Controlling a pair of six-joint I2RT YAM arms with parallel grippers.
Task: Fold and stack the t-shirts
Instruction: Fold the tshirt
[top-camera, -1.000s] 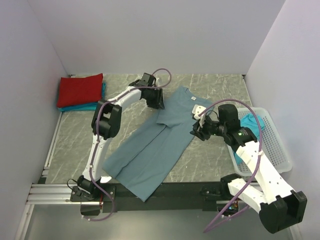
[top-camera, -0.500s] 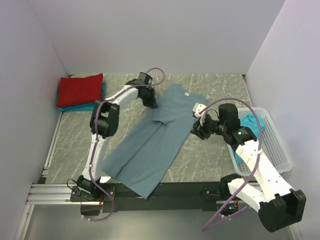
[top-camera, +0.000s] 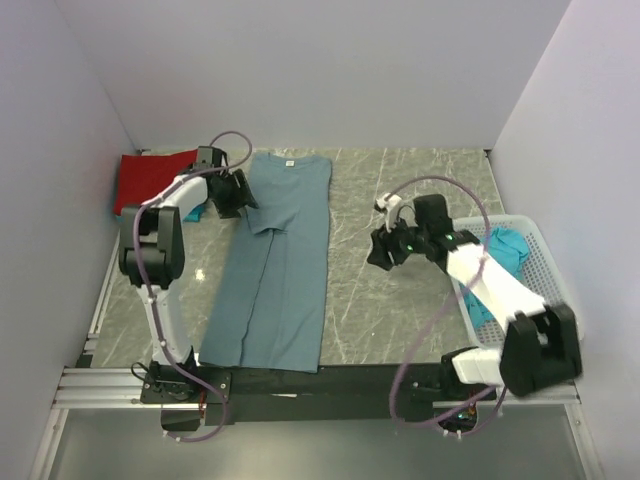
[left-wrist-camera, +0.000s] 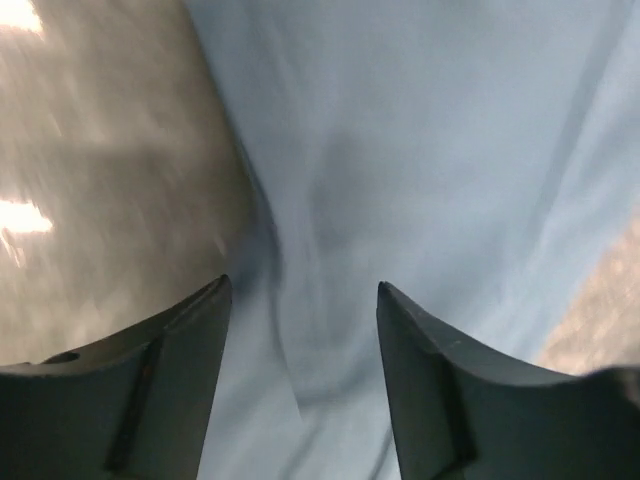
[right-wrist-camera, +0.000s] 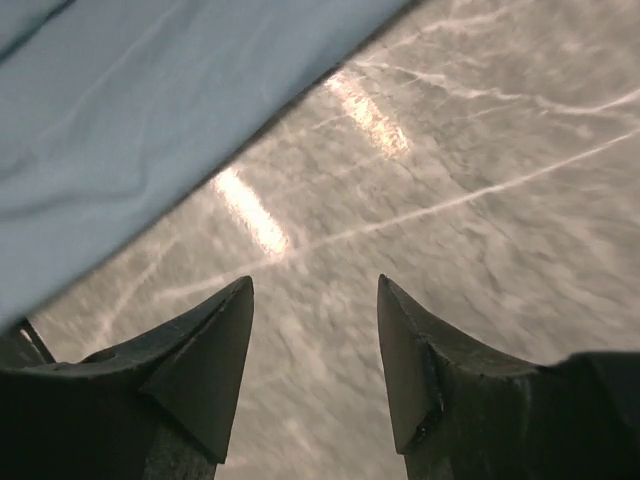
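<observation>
The slate-blue t-shirt (top-camera: 278, 260) lies as a long narrow strip on the marble table, its white neck label at the far end. My left gripper (top-camera: 240, 196) is open over the shirt's far left edge; the left wrist view shows its blue cloth (left-wrist-camera: 420, 140) between the spread fingers (left-wrist-camera: 430, 390). My right gripper (top-camera: 376, 250) is open and empty over bare marble to the right of the shirt; the shirt's edge (right-wrist-camera: 150, 110) shows at upper left in the right wrist view. A folded red t-shirt (top-camera: 150, 178) lies on a turquoise one at far left.
A white perforated basket (top-camera: 540, 290) at the right edge holds a turquoise t-shirt (top-camera: 505, 250). Bare marble (top-camera: 400, 310) lies between the blue shirt and the basket. White walls enclose the table on three sides.
The blue shirt swung from a diagonal lie to straight, left of centre. My left gripper moved left with it. My right gripper has drawn slightly left, still open.
</observation>
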